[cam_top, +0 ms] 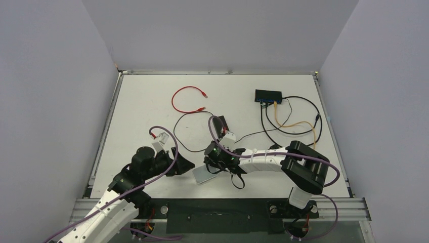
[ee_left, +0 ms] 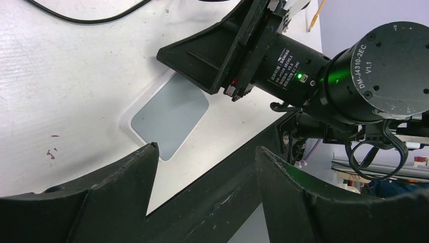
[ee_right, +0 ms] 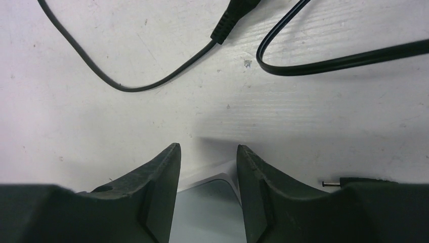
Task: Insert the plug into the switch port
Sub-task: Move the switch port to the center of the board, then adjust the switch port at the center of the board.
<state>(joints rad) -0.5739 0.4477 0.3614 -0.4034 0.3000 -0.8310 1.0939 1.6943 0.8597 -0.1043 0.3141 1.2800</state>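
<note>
Though right fingers point(ee_right: 152, 202) gape, plug point(ee_right: 335, 183) lies just outside

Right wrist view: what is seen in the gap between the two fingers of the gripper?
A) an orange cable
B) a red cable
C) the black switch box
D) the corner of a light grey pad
D: a rounded corner of the light grey pad shows in the gap of the open right gripper.

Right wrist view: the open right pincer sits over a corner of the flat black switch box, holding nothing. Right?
No. The right wrist view shows the open right pincer over a corner of the light grey rounded-square pad, holding nothing; the flat black blue-trimmed switch box lies far off in the top view.
</note>
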